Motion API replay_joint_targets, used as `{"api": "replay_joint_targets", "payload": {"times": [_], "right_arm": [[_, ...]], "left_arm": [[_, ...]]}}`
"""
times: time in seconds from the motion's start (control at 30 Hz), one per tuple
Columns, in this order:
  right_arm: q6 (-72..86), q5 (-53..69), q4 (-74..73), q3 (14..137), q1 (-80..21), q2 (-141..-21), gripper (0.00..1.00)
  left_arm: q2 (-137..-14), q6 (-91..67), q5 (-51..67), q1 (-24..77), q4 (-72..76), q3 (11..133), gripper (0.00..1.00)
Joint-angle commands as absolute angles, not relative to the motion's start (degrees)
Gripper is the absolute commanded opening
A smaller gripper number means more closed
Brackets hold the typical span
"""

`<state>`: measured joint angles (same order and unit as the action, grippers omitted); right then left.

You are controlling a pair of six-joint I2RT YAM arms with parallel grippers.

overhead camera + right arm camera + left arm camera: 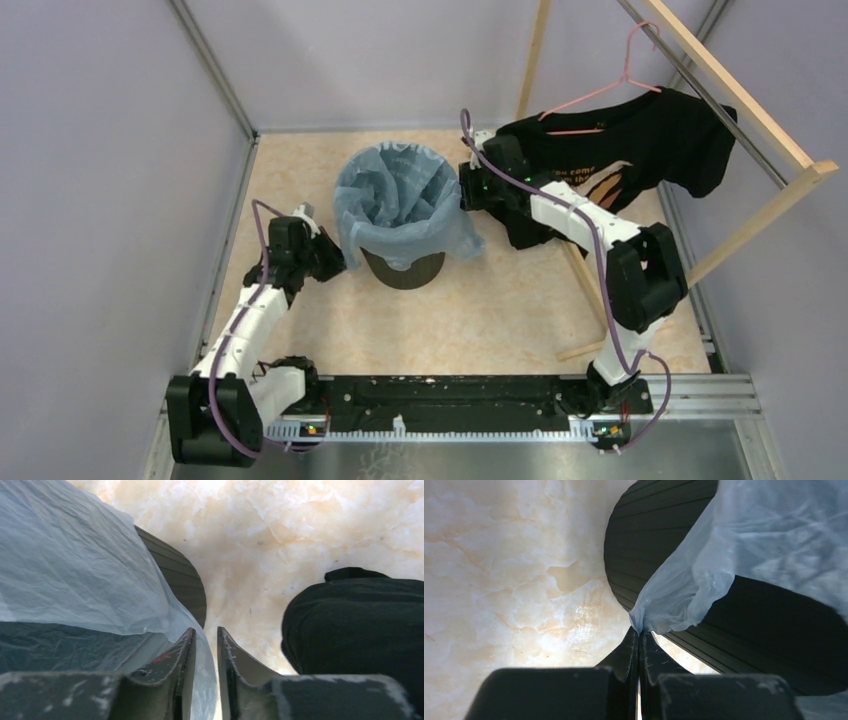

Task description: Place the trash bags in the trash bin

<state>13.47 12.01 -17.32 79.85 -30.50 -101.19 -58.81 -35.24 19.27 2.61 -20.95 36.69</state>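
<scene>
The trash bin (405, 270) stands on the table (480, 320) about in the middle, between the two arms. A light blue trash bag (395, 195) sits inside it with the mouth open. The edge of the bag is folded outward over the rim. On the left and right sides the plastic hangs down the outside wall, and on the near side the black wall shows below it.

The left gripper (640, 631) is at the left side of the bin, low beside the wall. Its fingers are pressed together on a corner of the bag's edge, with no gap between them. The right gripper (206, 632) is at the right side of the rim. Its fingers stand with a narrow gap and the thin film goes into this gap, but I cannot tell if it is really pinched or only lying there.

In my judgement the step in hand is fitting the bag over the rim, and it looks almost done. The next move calls for pulling each held edge downward and a little outward, gently, so that the film does not tear and the bin does not tip or slide. The black T-shirt (640, 140) on its pink hanger (600, 95) hangs close behind the right arm, so that arm should take care not to catch it
</scene>
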Motion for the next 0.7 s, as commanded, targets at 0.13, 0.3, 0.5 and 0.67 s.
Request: {"api": "replay_joint_targets", "payload": {"times": [0.13, 0.3, 0.5, 0.67], "right_arm": [[9.68, 5.61, -25.85, 87.64, -31.29, -93.76, 0.52], [8.42, -2.68, -32.58, 89.74, -33.54, -88.10, 0.71], [8.88, -5.59, -34.25, 83.32, -33.98, -81.37, 0.75], [12.55, -0.26, -27.51, 72.74, -34.01, -78.23, 0.74]], "left_arm": [[-61.24, -36.20, 22.81, 2.46, -16.97, 32.26, 0.00], [-60.86, -34.56, 20.20, 2.46, -18.97, 34.22, 0.00], [-60.77, -34.32, 19.90, 2.46, -19.18, 34.28, 0.00], [-60.75, -34.45, 20.07, 2.46, -19.15, 33.86, 0.00]]}}
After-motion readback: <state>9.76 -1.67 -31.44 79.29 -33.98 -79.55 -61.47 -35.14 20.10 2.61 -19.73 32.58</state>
